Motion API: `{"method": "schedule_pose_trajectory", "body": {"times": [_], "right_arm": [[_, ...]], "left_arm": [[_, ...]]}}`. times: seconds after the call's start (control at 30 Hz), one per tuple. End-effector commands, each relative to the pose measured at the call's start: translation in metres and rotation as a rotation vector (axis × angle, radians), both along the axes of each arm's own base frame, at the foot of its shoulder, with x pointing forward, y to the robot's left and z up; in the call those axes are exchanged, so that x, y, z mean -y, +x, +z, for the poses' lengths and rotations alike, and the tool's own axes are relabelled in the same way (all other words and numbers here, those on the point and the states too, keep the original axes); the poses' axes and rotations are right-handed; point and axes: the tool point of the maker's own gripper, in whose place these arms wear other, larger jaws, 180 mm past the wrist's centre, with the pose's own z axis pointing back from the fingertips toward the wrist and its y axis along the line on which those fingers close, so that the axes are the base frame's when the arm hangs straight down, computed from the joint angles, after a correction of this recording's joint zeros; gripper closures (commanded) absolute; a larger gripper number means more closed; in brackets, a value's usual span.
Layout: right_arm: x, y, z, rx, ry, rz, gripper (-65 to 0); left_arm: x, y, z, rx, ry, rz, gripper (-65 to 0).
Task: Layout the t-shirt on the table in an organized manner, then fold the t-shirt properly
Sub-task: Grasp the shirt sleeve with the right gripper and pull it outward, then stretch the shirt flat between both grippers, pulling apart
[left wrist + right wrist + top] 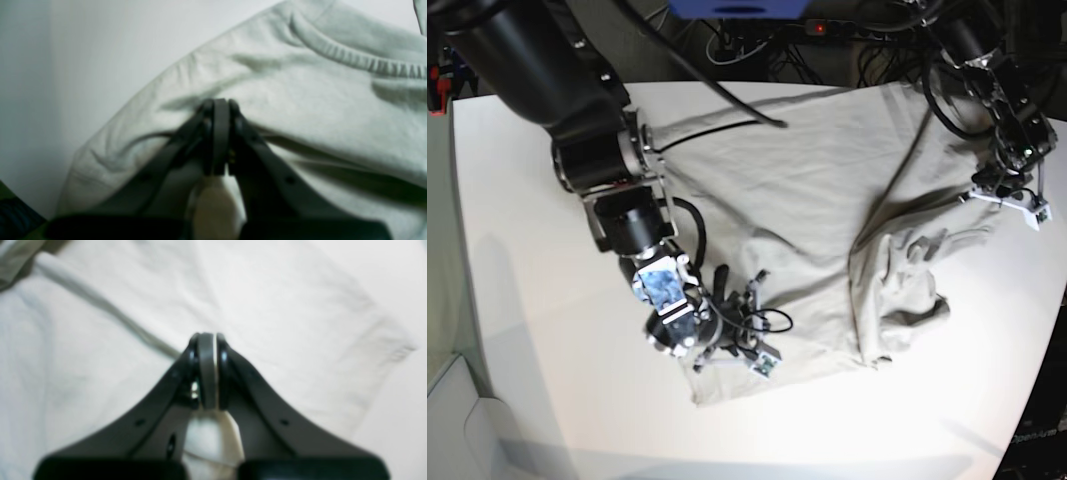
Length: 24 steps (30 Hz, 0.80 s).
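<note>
The t-shirt [827, 210] lies spread over the middle and right part of the white desk [537, 340]. Its long axis runs on a diagonal, from the desk's far edge toward the near left; which end is the hem cannot be told from the base view. The cloth is a soft, matte grey-beige knit, mostly flat at the far side but bunched into thick folds and ridges near the right edge.

The left end effector [220, 106] is clamped shut on the t-shirt, its dark, curved jaws pressed together with a fold of cloth pinched behind them. Just beside it runs the ribbed collar [360, 58], a rounded band with fine gathers, and the shoulder seam slopes down to a hemmed sleeve.

The right end effector [207, 340] is likewise closed on the t-shirt, with pale cloth caught between its grey pads. It sits at the shirt's near left corner, where the bottom hem spreads flat onto the smooth, glaring desk top.
</note>
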Motion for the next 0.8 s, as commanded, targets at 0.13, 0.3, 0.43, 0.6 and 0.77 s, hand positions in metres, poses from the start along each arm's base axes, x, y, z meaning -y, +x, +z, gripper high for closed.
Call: {"method": "schedule_pose_trajectory", "body": {"times": [0.13,0.3,0.43,0.6,0.77], "right_arm": [[0.026,0.024,0.003,0.065,0.005,-0.125,0.0],[0.076,0.011,-0.030,0.026,-0.027,-0.251,0.0],[0.130,0.004,-0.046,-0.054,-0.024,-0.411,0.0],[0.198,-0.005,-0.056,-0.104,-0.043,-0.565,0.0],[0.255,-0.018,-0.053,-0.074,-0.069,-0.673,0.0]], "left_arm": [[-0.002,-0.005,-0.002,-0.035,-0.001,0.004,-0.1],[-0.003,-0.004,0.000,-0.032,0.000,0.004,-0.1],[-0.005,-0.004,0.001,-0.026,0.003,0.010,-0.1],[-0.009,-0.005,0.002,-0.020,0.002,0.026,-0.1],[-0.007,-0.002,0.005,-0.008,0.002,0.024,-0.1]]}}
